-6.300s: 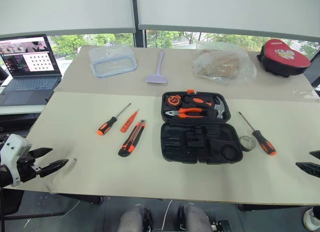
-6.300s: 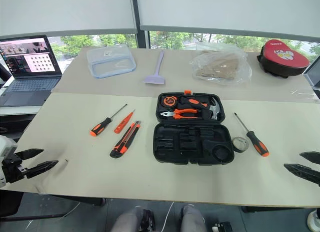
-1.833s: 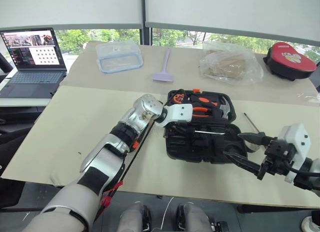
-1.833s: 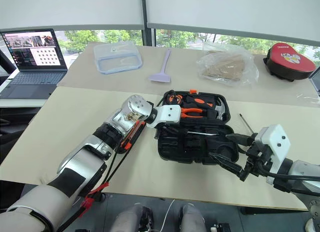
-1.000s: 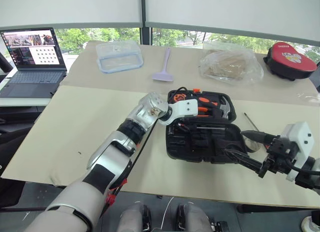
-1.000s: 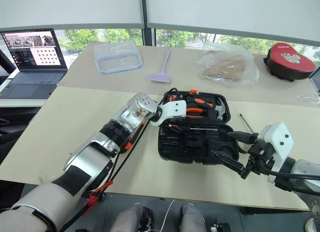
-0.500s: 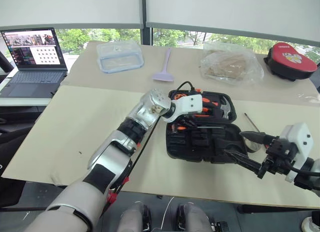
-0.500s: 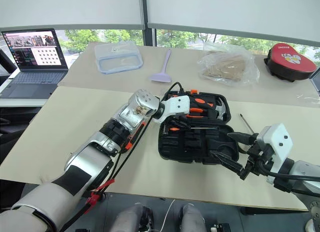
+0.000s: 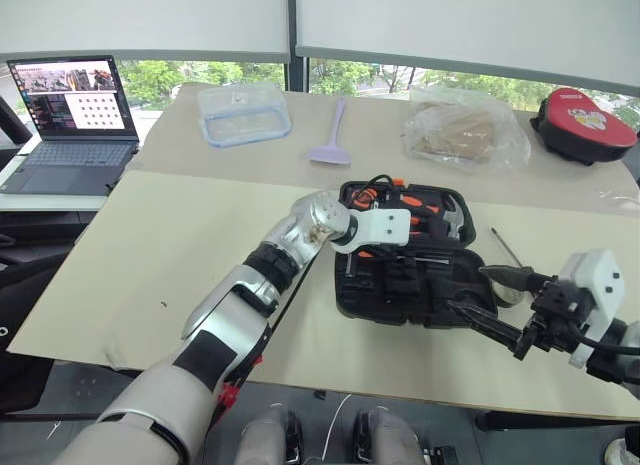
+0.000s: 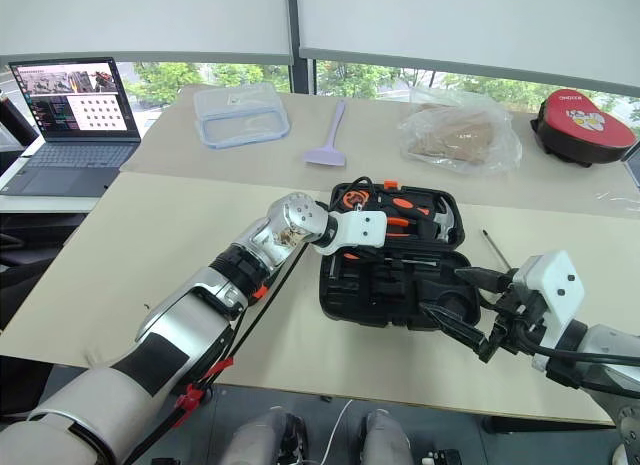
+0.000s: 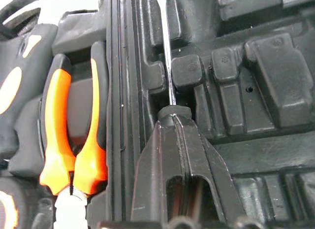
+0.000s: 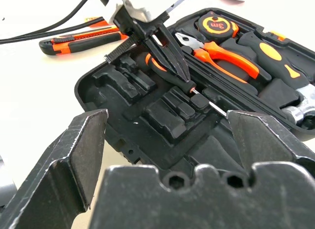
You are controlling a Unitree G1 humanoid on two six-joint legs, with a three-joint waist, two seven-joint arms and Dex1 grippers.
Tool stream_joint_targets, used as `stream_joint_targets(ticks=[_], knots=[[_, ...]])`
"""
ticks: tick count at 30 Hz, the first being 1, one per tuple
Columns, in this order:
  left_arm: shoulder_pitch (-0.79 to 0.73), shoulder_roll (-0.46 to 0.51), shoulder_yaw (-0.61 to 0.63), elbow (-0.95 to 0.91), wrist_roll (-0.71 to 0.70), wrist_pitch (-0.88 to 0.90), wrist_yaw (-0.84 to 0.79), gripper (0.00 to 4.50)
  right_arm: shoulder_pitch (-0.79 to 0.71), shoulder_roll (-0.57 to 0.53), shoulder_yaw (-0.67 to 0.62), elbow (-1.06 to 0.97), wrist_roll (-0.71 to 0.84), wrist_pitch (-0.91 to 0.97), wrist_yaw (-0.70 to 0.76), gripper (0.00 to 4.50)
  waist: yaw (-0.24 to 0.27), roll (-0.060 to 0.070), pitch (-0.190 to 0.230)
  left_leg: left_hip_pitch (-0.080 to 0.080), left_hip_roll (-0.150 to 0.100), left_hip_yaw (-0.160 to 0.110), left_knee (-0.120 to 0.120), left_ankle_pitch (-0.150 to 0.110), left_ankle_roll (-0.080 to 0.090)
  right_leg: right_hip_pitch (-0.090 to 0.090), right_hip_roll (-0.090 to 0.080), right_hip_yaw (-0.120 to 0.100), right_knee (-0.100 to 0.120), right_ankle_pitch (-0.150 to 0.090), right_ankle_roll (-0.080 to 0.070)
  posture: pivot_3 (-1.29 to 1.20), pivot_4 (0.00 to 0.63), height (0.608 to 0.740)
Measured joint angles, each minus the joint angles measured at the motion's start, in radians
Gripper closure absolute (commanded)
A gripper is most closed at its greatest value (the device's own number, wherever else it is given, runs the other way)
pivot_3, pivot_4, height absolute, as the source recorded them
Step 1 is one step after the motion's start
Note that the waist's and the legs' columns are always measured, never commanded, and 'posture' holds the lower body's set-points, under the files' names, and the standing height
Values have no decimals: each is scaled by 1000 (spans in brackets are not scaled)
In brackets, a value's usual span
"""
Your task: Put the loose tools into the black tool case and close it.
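The black tool case (image 9: pixel 420 295) lies open at the table's middle, with pliers (image 11: pixel 74 125), a tape measure and a hammer in its far half. A black-and-orange screwdriver (image 12: pixel 193 90) lies in a slot of the near half. My left gripper (image 12: pixel 183 77) is shut, its tips resting on that screwdriver's handle end. My right gripper (image 9: pixel 467 290) hangs open just off the case's front right corner, with nothing between its fingers. A utility knife (image 12: pixel 83 37) lies on the table left of the case. Another screwdriver's shaft (image 9: pixel 500 243) shows right of the case.
A laptop (image 9: pixel 65 110) stands at the far left. Along the back are a clear lidded box (image 9: pixel 243 113), a lilac spatula (image 9: pixel 332 150), a crumpled plastic bag (image 9: pixel 465 135) and a red-lidded round case (image 9: pixel 582 120).
My left gripper has closed from wide open and moved far right over the case's near half. The right arm has moved in toward the case.
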Motion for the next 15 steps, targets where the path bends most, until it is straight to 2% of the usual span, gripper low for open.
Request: stream_joint_targets(ticks=[1,5,7,10,14,15], knots=[[1,2,6,0,-5,3,-3,4475,3,5,-1,0,-5,0,-8,0,-1,0,0,0,0,0,0,0,0,0,0,0,0,0,0,0,150,731],[33,56,126,-61,-141,122,-108,3368,11,14,-48,31,-43,0,-63,0,-14,0,0,-4,0,0,1,0,0,-4,0,0,1,1,1,0,150,731],[62,133,205,-184,-251,230,-205,2585,24,14,-102,73,-52,3,-71,0,-18,1,0,-3,1,1,1,0,-1,-4,1,0,2,0,1,0,150,731],[146,298,299,-439,-414,400,-361,1498,38,9,-144,163,-78,3,-67,0,-24,2,-1,-1,1,1,0,1,-1,-2,2,0,1,0,1,0,150,731],[334,525,349,-724,-569,604,-490,45,-32,-25,-98,411,-173,-47,-37,0,-29,4,-1,2,0,1,1,1,-1,1,1,2,2,0,2,0,150,731],[346,538,352,-745,-583,623,-498,45,-43,-28,-93,441,-185,-55,-34,0,-25,4,-1,1,0,1,2,1,-1,1,1,2,2,-1,3,0,150,731]])
